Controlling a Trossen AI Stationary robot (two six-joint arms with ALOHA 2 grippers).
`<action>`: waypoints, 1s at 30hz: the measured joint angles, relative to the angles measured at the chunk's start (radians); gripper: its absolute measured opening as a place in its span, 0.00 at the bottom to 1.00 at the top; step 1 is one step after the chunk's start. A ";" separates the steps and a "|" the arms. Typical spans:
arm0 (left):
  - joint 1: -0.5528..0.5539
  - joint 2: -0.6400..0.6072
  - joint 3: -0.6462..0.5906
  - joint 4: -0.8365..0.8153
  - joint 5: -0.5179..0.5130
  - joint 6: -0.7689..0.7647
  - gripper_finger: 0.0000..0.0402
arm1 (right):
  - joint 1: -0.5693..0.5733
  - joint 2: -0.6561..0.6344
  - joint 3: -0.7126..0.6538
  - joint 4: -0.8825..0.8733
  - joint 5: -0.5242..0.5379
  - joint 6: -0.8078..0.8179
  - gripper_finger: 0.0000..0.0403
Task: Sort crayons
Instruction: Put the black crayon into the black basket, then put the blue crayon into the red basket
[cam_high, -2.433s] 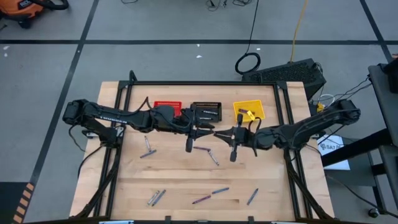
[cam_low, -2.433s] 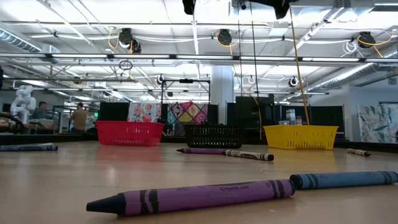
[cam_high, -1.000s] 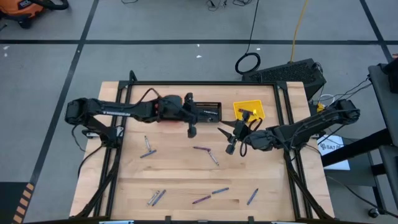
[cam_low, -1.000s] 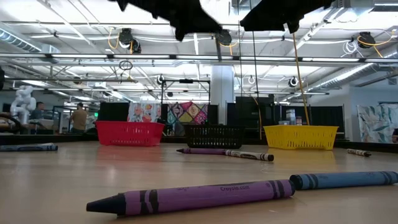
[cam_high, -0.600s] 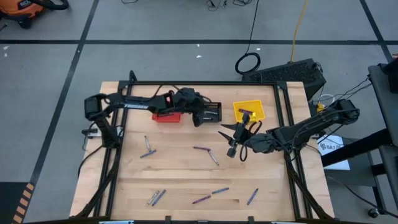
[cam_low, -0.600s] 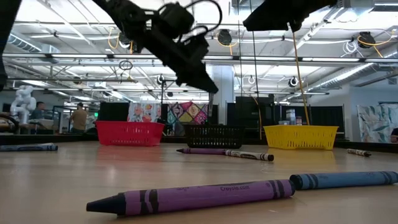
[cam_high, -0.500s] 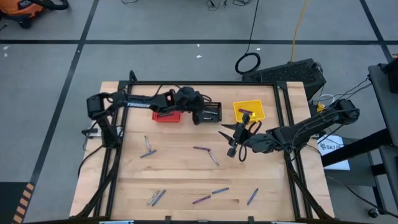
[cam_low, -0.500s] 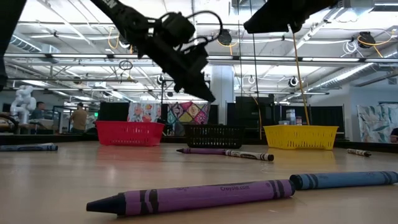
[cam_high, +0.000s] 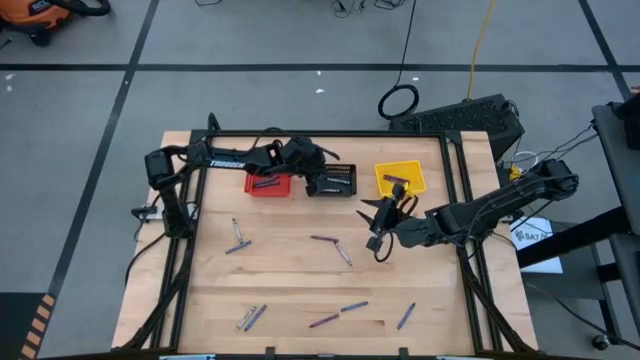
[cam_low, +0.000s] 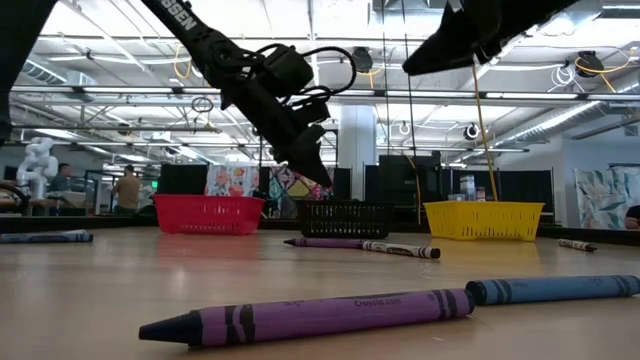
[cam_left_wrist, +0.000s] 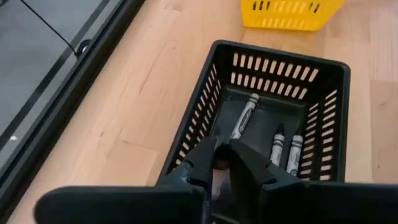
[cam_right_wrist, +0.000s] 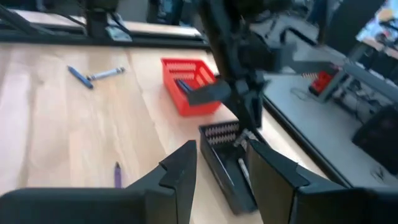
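My left gripper (cam_left_wrist: 222, 163) hangs over black basket (cam_high: 333, 181) rim, fingers parting, grip on crayon (cam_left_wrist: 219, 163) loosening. Advice: I open fully, hold over basket, then lift straight. Loose crayons (cam_high: 330, 245) lie mid-table. My right gripper (cam_high: 378, 222) waits there, fingers apart, empty.

Baskets on a wooden table (cam_high: 290, 280)
Red (cam_high: 268, 183), black (cam_high: 334, 182), yellow (cam_high: 400, 179) in a far-edge row; person (cam_low: 126, 190) in room behind.
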 joint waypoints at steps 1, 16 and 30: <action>-0.001 -0.004 0.000 -0.002 0.000 0.002 0.13 | 0.000 0.000 0.000 -0.018 0.011 0.019 0.32; -0.033 -0.033 0.018 0.017 0.005 0.022 0.20 | -0.001 0.000 0.000 -0.073 0.026 0.099 0.32; -0.121 -0.085 0.254 -0.460 0.003 0.020 0.20 | -0.001 0.000 -0.001 -0.226 0.018 0.243 0.32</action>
